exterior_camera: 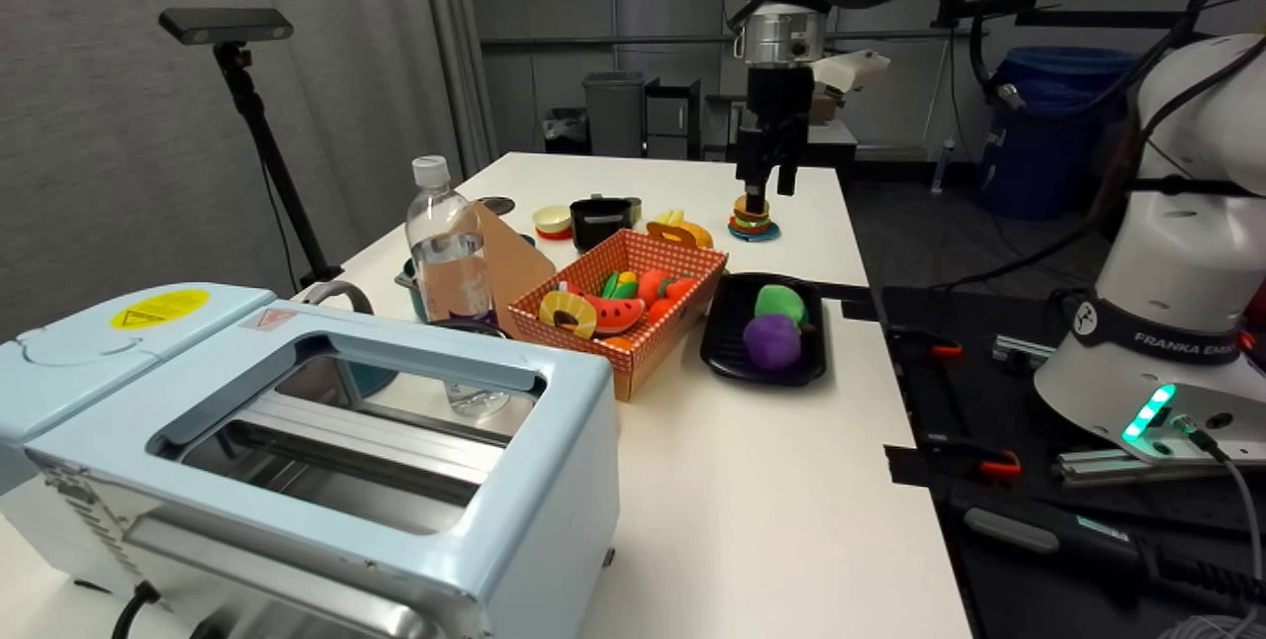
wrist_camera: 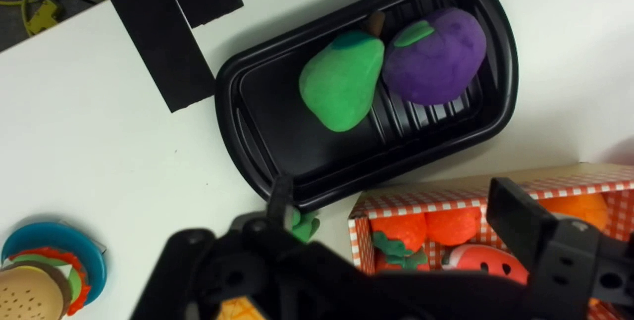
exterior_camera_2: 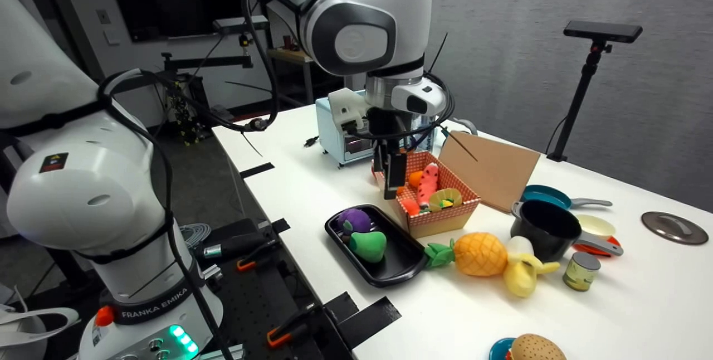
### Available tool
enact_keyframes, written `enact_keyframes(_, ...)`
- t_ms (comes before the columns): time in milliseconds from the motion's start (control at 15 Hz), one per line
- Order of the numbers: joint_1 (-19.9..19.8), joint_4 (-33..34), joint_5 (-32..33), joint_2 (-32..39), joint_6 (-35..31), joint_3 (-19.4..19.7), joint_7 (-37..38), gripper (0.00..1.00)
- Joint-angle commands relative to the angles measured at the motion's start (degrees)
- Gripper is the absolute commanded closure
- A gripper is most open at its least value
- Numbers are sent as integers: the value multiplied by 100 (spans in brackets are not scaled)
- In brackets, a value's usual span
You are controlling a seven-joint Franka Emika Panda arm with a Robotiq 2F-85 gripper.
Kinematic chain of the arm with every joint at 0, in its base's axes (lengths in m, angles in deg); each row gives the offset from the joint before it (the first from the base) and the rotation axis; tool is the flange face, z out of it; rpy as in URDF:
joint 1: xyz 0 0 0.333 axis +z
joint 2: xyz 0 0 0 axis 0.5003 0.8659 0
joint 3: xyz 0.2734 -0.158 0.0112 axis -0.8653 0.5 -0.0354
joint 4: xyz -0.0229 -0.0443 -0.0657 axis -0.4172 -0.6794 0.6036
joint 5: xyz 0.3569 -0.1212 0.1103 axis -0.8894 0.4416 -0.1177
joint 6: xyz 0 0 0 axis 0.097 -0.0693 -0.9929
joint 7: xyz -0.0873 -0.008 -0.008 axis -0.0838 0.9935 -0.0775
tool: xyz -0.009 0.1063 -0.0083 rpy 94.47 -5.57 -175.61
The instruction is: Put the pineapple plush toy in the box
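Mostly, the wide-spread pincer (wrist_camera: 395,198) blocks the pineapple plush (wrist_camera: 239,310) from the wrist view.

the black gripper (exterior_camera: 770,192) hangs over the long white table (exterior_camera: 771,501), its two jaws wide apart. the soft orange pineapple toy (exterior_camera: 701,235) peeks out past the far end of the long red and white checked box (exterior_camera: 663,347), which has bright toy food (exterior_camera: 620,315) inside. just beside the box, a round purple toy (exterior_camera: 771,342) and a smooth green toy (exterior_camera: 780,304) sit in a shiny black tray (exterior_camera: 729,322).
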Motion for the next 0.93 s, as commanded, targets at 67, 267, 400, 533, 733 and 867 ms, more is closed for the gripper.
enact_keyframes(67, -82, 277, -451, 179, -87, 60, -200, 0)
enact_keyframes(267, -52, 390, -765, 253, -13, 128, -320, 0)
enact_keyframes(400, -104, 283, -569, 164, 12, 5, -135, 0)
enact_keyframes(533, -105, 306, -603, 197, 12, 22, -162, 0)
enact_keyframes(733, -105, 327, -603, 217, 12, 24, -162, 0)
enact_keyframes(867, -92, 307, -595, 213, -38, -14, -95, 0)
